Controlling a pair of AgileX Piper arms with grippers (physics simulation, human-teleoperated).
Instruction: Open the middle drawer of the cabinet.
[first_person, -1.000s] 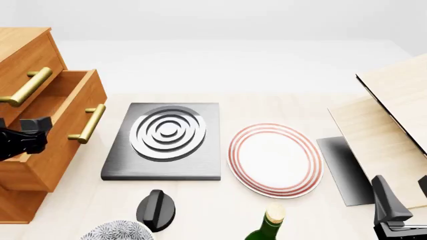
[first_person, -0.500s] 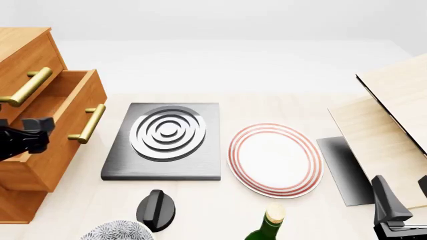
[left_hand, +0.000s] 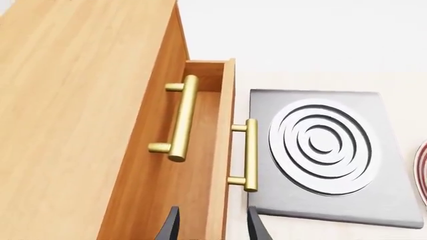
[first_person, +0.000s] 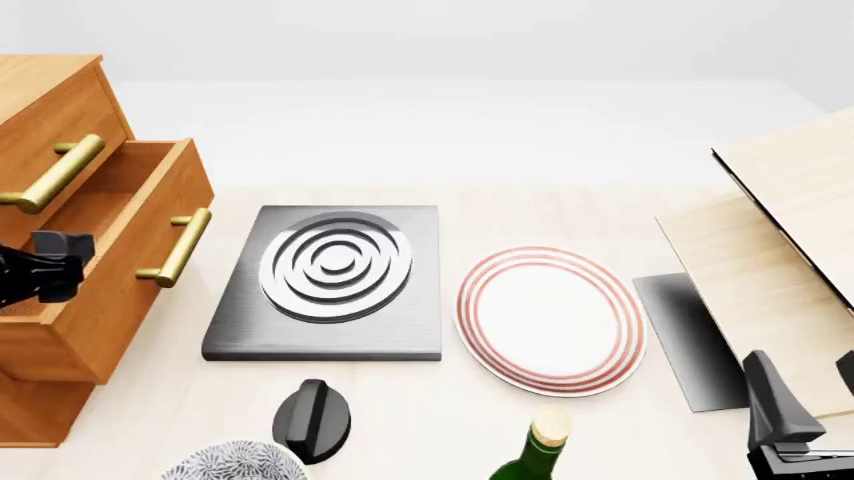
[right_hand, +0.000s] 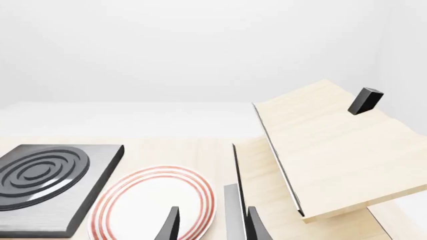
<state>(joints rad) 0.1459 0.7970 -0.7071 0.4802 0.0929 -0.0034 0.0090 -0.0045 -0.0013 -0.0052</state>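
Note:
The cabinet (first_person: 47, 85) stands at the table's left edge, its light top filling the left part of the left wrist view (left_hand: 73, 100). Its middle drawer (first_person: 140, 225) is pulled out, brass bar handle (first_person: 174, 247) facing the table; the same handle (left_hand: 250, 155) shows in the left wrist view. Behind it sits the top drawer's handle (first_person: 54, 172). My left gripper (first_person: 56, 265) hovers at the far left, over the pulled-out drawer and left of its handle. It is open (left_hand: 212, 230), its fingers straddling the drawer front's upper edge and gripping nothing. My right gripper (first_person: 805, 410) is open and empty at the front right (right_hand: 212, 227).
A grey slab with concentric rings (first_person: 331, 280) lies beside the drawer front, and a red-rimmed plate (first_person: 547, 318) lies right of it. Near the front edge are a black knob (first_person: 311, 418), a patterned bowl (first_person: 234, 462) and a green bottle (first_person: 534, 455). Pale wooden boards (first_person: 787, 250) stand at the right.
My left gripper has drifted left and slightly up, farther from the drawer handle. The drawer and the right arm have not moved.

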